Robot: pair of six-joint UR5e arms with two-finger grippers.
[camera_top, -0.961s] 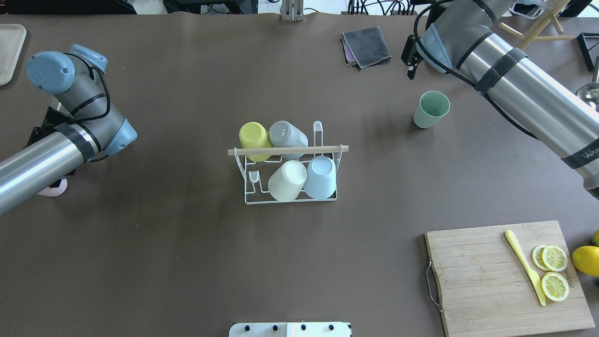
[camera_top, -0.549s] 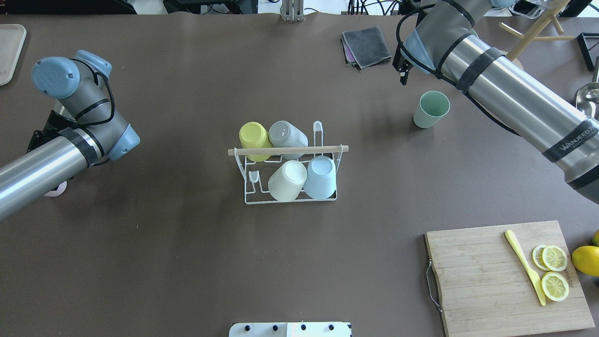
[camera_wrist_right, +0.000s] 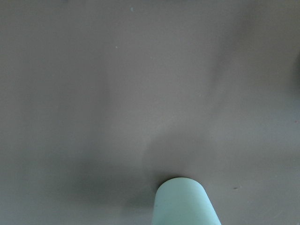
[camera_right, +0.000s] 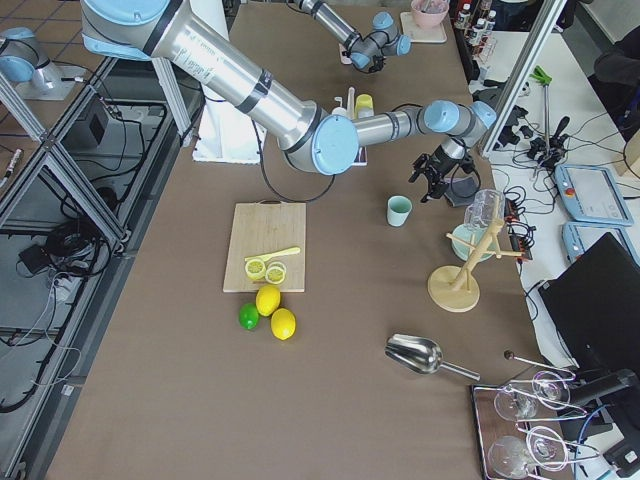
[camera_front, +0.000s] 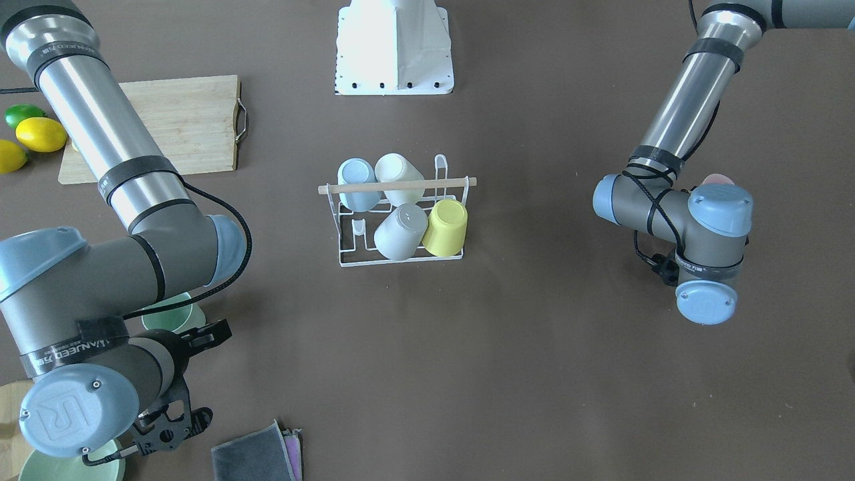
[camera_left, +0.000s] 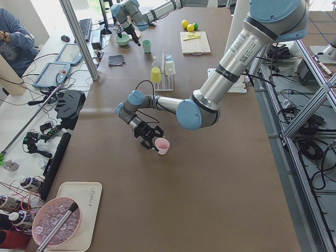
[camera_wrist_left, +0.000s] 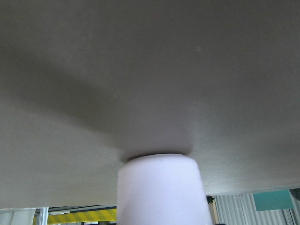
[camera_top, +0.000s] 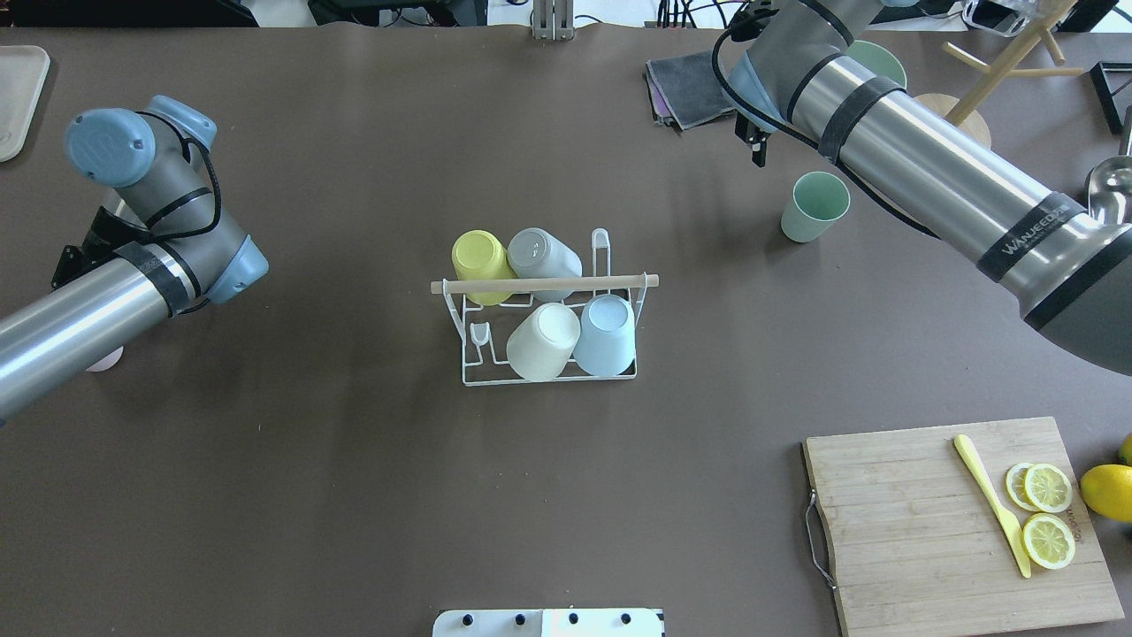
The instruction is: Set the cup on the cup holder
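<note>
The white wire cup holder [camera_top: 548,284] with a wooden dowel stands mid-table and carries yellow, grey, cream and light blue cups upside down. A green cup [camera_top: 815,206] stands upright to its far right. My right gripper [camera_front: 207,374] hangs open and empty just beyond the green cup, apart from it; the right wrist view shows the cup [camera_wrist_right: 185,204] low in frame. A pink cup [camera_left: 162,146] stands at the table's left. My left gripper [camera_left: 152,140] is right beside it; I cannot tell whether it is open. The left wrist view shows the pink cup [camera_wrist_left: 161,187] close up.
A folded grey cloth [camera_top: 685,88], a green bowl [camera_top: 875,57] and a wooden mug tree [camera_top: 982,80] are at the back right. A cutting board [camera_top: 929,522] with lemon slices and a yellow knife is front right. A metal scoop [camera_top: 1110,177] lies at the right edge.
My right gripper has come down a little, still beyond the green cup. My left arm has shifted slightly. No cup has moved.
</note>
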